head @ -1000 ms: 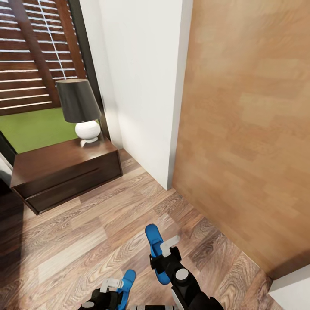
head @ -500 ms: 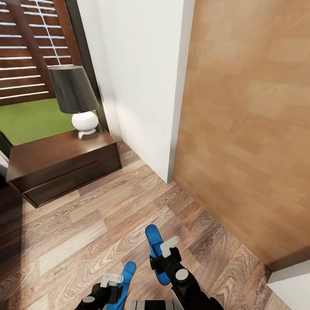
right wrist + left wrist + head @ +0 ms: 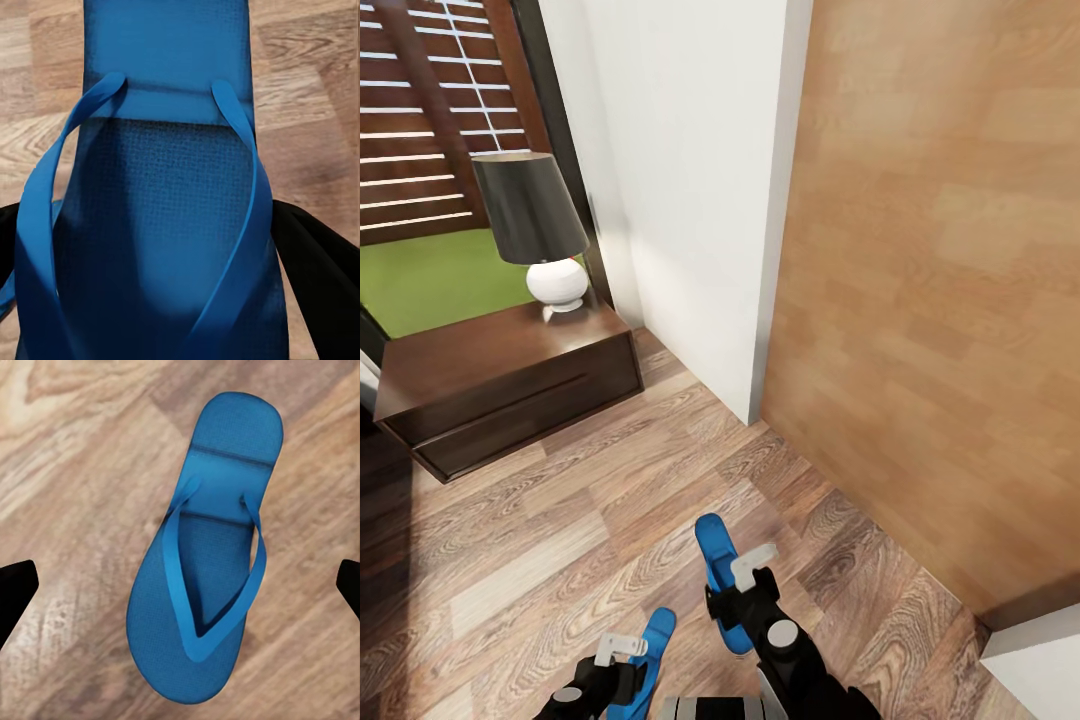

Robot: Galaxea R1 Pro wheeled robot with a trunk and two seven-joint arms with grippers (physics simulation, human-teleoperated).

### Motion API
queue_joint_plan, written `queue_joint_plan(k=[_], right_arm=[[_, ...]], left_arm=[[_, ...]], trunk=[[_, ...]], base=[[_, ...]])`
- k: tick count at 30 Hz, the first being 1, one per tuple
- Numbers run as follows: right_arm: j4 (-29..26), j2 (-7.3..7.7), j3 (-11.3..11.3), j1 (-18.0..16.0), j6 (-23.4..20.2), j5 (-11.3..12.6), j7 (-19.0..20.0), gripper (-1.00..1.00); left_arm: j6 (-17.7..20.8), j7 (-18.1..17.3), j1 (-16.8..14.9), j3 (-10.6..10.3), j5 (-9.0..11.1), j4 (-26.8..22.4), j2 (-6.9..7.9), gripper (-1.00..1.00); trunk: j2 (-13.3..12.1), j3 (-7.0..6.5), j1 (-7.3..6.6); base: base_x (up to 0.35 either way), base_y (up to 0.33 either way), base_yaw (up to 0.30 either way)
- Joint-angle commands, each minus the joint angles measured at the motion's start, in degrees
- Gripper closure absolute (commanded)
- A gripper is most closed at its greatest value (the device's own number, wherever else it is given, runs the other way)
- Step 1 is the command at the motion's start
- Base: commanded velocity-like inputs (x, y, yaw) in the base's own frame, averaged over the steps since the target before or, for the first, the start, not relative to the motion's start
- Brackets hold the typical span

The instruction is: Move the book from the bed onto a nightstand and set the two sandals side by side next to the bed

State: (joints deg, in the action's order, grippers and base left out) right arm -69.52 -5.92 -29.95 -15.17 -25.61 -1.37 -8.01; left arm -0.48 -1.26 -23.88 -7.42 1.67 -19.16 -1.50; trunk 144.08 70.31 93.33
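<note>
While the head view is considered first, 2 flat bright blue flip-flop sandals are seen low in the picture over the light wood-plank floor [image 3: 560, 520]. One blue sandal [image 3: 718, 580] is clamped by the right gripper [image 3: 745, 590], and the other blue sandal [image 3: 653, 650] is seen just beside the left gripper [image 3: 622, 655]. A low, dark brown glossy wood nightstand [image 3: 500, 385] stands well apart at the upper left, carrying a white-based lamp with a black shade [image 3: 535, 225]. A white wall corner [image 3: 690, 200] and a tan wood-grain panel [image 3: 940, 300] rise to the right. The bed and the book cannot be placed from this view.

Through the left wrist view, the second sandal [image 3: 202, 562] is shown whole, apparently flat on the planks, with the dark fingertips [image 3: 15, 589] spread wide at either edge and not touching it.

Through the right wrist view, the first sandal [image 3: 161, 225] is seen very close, straps up, with the black fingers [image 3: 315, 277] pressed against its sides.

Several risks are judged from here. The thin, flexible sole may bend or slip from the right grip during lowering, so that it lands skewed. If it is set down carelessly, the free sandal may be nudged and the pair left uneven. Placement here may also be too far from the bed.
</note>
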Motion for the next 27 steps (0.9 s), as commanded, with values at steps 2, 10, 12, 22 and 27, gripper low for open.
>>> queue_joint_plan(k=[2, 10, 12, 22, 27], right_arm=[[-1.4, 0.13, -0.46, -0.03, -0.38, -0.12, -0.26, 1.0], [-5.62, 0.45, -0.79, 0.09, -0.86, -0.24, -0.25, 1.0], [-6.76, 0.49, -0.8, 0.11, -2.24, -0.26, -0.25, 1.0], [-12.49, 2.42, -0.64, 0.14, -8.82, -0.36, -0.33, 1.0], [-13.59, 4.96, -0.24, 0.14, -9.38, -0.24, -0.26, 1.0]], left_arm=[[-0.09, -0.06, -0.02, -0.16, 0.17, 0.0, 0.02, -1.0], [-0.13, -0.06, -0.02, -0.17, 0.17, 0.0, 0.01, -1.0], [-0.13, -0.06, -0.02, -0.16, 0.17, 0.0, 0.01, -1.0], [-0.21, -0.06, -0.02, -0.2, 0.17, 0.0, 0.08, -1.0], [-0.25, -0.08, -0.02, -0.21, 0.17, 0.0, 0.09, -1.0]], trunk=[[0.02, 0.04, -0.01], [0.02, 0.04, -0.01], [0.02, 0.04, -0.01], [0.02, 0.04, -0.01], [0.02, 0.04, -0.01]], base=[[0.0, 0.0, 0.0], [0.0, 0.0, 0.0], [0.0, 0.0, 0.0], [0.0, 0.0, 0.0], [0.0, 0.0, 0.0]])
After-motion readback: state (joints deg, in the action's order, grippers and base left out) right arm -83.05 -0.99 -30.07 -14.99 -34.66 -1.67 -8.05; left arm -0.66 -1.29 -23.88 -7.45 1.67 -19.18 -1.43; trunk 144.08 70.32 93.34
